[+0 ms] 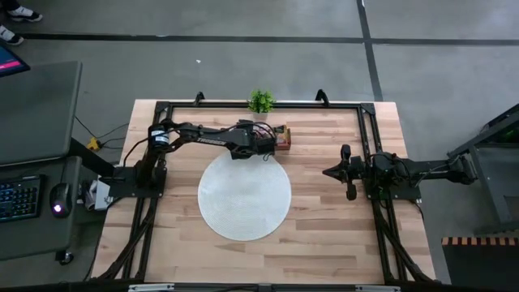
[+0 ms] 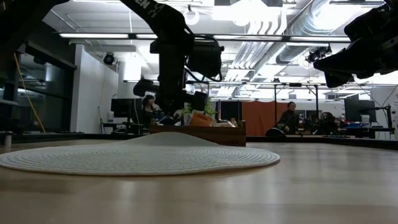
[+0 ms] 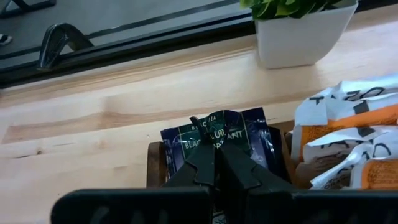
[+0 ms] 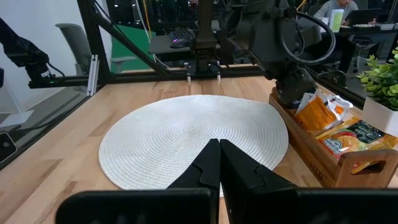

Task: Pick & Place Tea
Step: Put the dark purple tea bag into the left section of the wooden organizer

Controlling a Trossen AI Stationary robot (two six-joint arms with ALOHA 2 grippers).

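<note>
A brown wooden tray [image 1: 281,136] stands at the far middle of the table, beyond the round white mat [image 1: 243,195]. It holds tea sachets: a dark blue-black one [image 3: 217,134] upright in one compartment, and white and orange ones [image 3: 348,143] in the compartment beside it. My left gripper [image 3: 216,152] reaches down into the tray [image 2: 205,134] and is shut on the dark sachet. My right gripper [image 4: 219,152] is shut with nothing in it. It waits level above the table's right side [image 1: 328,172]. My left gripper pinches the dark sachet between its two fingertips [image 3: 205,158], at the middle of its width, below its top edge [image 3: 211,118]. The fingers slant down into the tray from the table's near side. The sachet stands upright in its compartment, its top edge crumpled; the fingers hide its lower part.
A small green plant in a white pot [image 3: 298,34] stands just beyond the tray at the far edge. A black metal frame [image 1: 369,138] runs along the table's sides and far edge. Bare wood lies around the mat [image 4: 193,140] and along the near edge.
</note>
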